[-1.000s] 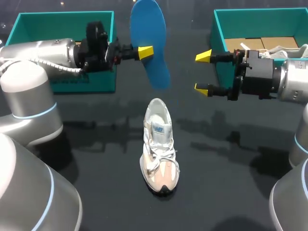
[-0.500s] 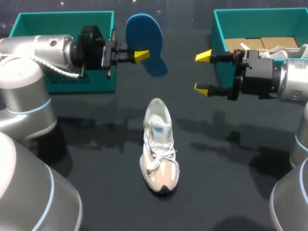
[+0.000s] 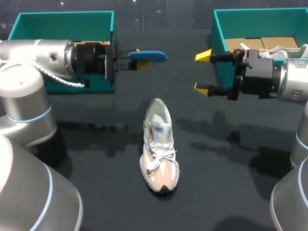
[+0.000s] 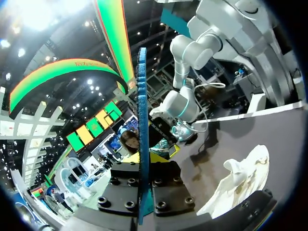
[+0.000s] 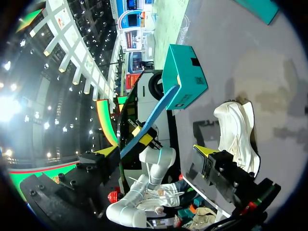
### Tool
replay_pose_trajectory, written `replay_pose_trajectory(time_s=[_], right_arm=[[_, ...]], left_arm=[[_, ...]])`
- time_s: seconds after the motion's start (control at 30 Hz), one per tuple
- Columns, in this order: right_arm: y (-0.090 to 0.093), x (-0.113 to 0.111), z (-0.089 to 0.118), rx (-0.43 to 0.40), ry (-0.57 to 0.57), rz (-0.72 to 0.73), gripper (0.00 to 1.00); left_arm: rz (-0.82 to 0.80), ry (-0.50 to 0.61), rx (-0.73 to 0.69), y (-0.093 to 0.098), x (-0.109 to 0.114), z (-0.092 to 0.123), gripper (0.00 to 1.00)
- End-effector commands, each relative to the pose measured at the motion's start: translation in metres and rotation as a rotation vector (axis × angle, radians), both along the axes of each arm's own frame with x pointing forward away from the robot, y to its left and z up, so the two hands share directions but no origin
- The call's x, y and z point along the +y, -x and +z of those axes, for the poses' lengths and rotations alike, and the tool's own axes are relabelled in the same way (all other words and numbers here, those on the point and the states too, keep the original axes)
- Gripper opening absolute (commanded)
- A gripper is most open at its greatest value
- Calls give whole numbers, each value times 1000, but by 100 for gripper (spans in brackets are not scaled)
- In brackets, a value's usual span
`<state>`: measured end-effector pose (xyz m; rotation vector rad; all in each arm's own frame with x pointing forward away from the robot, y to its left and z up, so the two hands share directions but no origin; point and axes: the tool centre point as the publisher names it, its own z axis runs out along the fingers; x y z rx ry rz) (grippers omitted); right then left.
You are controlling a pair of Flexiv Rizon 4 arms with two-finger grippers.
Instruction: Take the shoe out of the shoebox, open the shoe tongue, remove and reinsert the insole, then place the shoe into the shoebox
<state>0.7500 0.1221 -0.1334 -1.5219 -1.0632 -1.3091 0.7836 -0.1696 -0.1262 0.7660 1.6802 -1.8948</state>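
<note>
Count: one shoe (image 3: 159,144) upright on the table (image 3: 96,159), toe toward me; two teal boxes beyond it, left shoebox (image 3: 62,24) and right shoebox (image 3: 260,19); one blue insole (image 3: 151,56), held tilted (edge-on from my left wrist), clamped in my left gripper (image 3: 138,58); right gripper (image 3: 203,72) fingers apart, beside the right shoebox.

The dark, glossy desk (image 3: 96,159) reflects faint shapes. At its far right, brown cardboard pieces (image 3: 269,42) lie side by side, a white crumpled thing (image 3: 288,49) just beside them.
</note>
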Motion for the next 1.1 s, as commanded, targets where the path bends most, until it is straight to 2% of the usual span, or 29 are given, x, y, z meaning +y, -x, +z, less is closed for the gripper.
replay_pose_trajectory(time_s=[0.03, 0.23, 0.37, 0.57, 0.87, 1.1], right_arm=[[0, 2, -1, 2, 2, -2, 100], [0, 2, -1, 2, 2, -2, 100], [0, 2, -1, 2, 2, -2, 100], [0, 2, -1, 2, 2, -2, 100], [2, 21, -11, -73, 35, 65, 100], [2, 21, -13, -55, 28, 48, 100]], left_arm=[[84, 122, -327, 3, -2, -8, 0], [84, 122, -327, 3, -2, -8, 0], [97, 88, -475, 5, -6, -9, 0], [100, 78, -523, 2, -10, -6, 0], [104, 51, -584, -4, -17, -5, 0], [110, 4, -660, -6, -25, -14, 0]])
